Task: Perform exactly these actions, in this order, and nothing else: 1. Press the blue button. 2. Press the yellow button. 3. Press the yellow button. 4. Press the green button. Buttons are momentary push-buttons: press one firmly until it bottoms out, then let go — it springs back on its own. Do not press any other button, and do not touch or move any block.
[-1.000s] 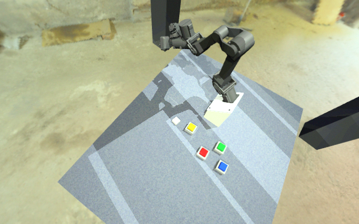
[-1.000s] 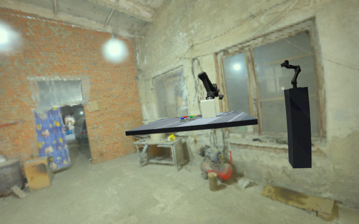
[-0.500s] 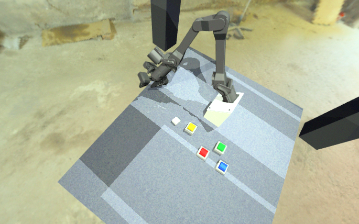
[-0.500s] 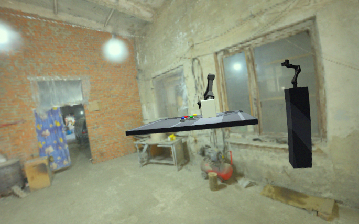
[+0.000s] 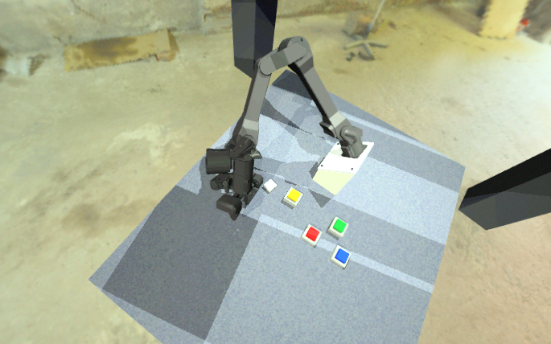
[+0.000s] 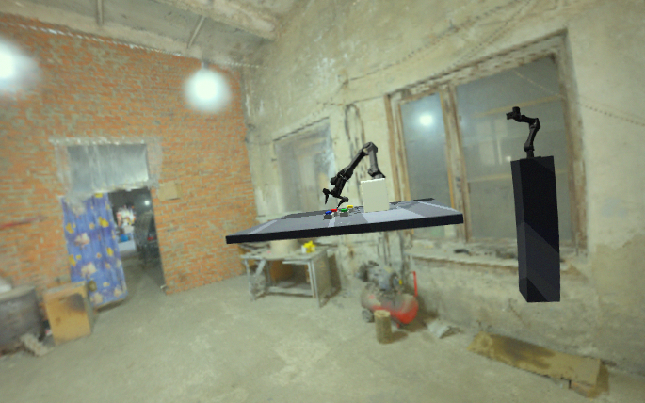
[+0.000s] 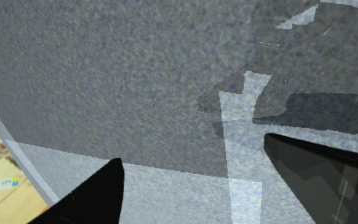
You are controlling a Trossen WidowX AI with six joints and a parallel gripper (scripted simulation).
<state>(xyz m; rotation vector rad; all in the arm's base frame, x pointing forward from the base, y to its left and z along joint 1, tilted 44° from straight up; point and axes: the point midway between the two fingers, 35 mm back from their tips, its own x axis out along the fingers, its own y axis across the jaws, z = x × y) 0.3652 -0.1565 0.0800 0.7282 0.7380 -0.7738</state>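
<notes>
hand (image 5: 237, 204) wide open, nothing between the fingers, low over the grey counter (image 5: 174, 264) and pointing down at bare speckled surface in the wrist view. no button under it.

step in hand, by judgement: the first press, on the blue button (image 5: 341, 256). blue lies well away from the hand, on the far side of the whole cluster, beyond the red button (image 5: 312, 234) and green button (image 5: 338, 226). yellow button (image 5: 293, 196) sits near the hand, just past a small white block (image 5: 269, 185), which is just beside the fingers.

to do it well:
- lift clear first; the white block is close enough to be nudged by a sideways sweep.
- cross high over yellow, red and green, none to be touched yet.
- better to narrow the fingers before descending, so one blunt tip lands on the cap alone; open this wide, a finger could catch red or green, both near blue.
- come down square on the cap centre, push until it stops, then rise straight up and let it spring back.

materials and shapes: buttons are small square coloured caps, glossy-looking, each set in a pale square housing with a raised rim. block is a plain white cube, probably light and easily shoved. counter is a flat slab with a matte, grainy grey-blue finish in lighter and darker bands. hand and arm are dark, hard and faceted; fingers taper to wedges in the wrist view. white pedestal (image 5: 333, 181) under the arm's foot, well away from the hand.
</notes>
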